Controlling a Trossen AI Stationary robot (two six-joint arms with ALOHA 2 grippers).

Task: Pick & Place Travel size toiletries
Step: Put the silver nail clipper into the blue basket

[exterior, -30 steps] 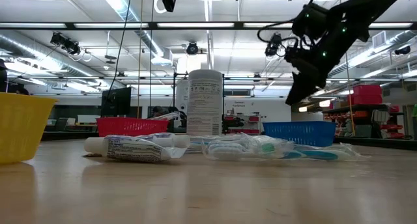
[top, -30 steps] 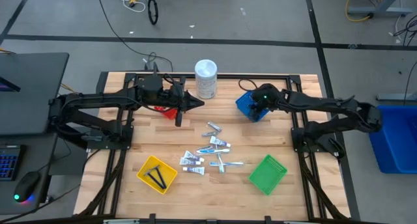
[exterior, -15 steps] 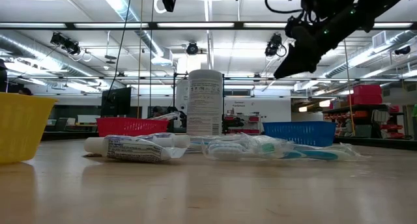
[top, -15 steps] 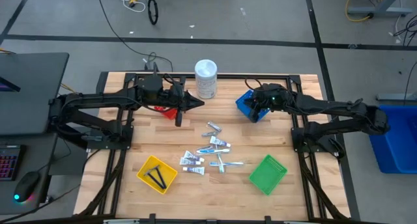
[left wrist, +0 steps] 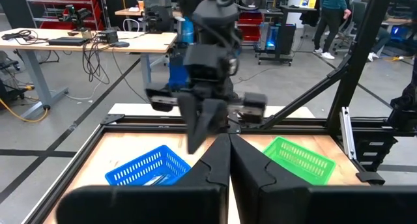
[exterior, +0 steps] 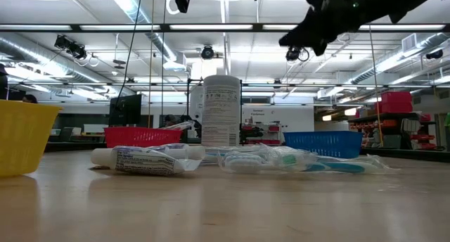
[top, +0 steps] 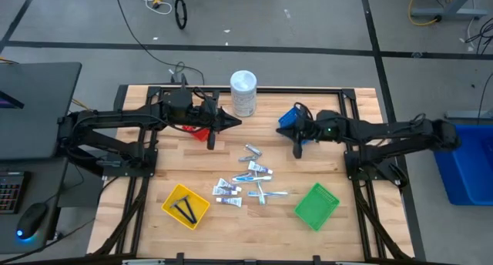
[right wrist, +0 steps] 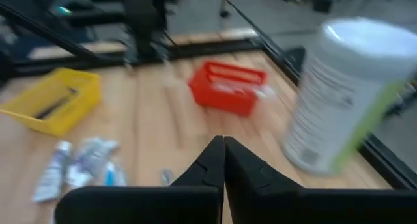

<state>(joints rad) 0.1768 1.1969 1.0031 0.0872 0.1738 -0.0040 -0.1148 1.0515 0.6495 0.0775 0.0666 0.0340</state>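
The travel size toiletries (top: 248, 180) lie in a loose pile on the wooden table's middle, also seen in the low view (exterior: 211, 159) and the right wrist view (right wrist: 78, 162). They are small white tubes, pale-blue sticks and packets. My right gripper (top: 293, 135) hangs shut and empty high above the table beside the blue basket (top: 286, 119), fingers slanting down toward the table's left (left wrist: 195, 140). My left gripper (top: 235, 122) waits shut and empty in the air next to the red basket (top: 192, 130).
A tall white container (top: 243, 92) stands at the far edge. A yellow basket (top: 185, 205) with thin black pieces sits near left, a green basket (top: 316, 205) near right. Bare wood lies between the pile and the baskets.
My right gripper has risen from over the blue basket and swung its fingers from pointing down to slanting toward the table's left, drifting a little toward the near edge. My left gripper has kept still.
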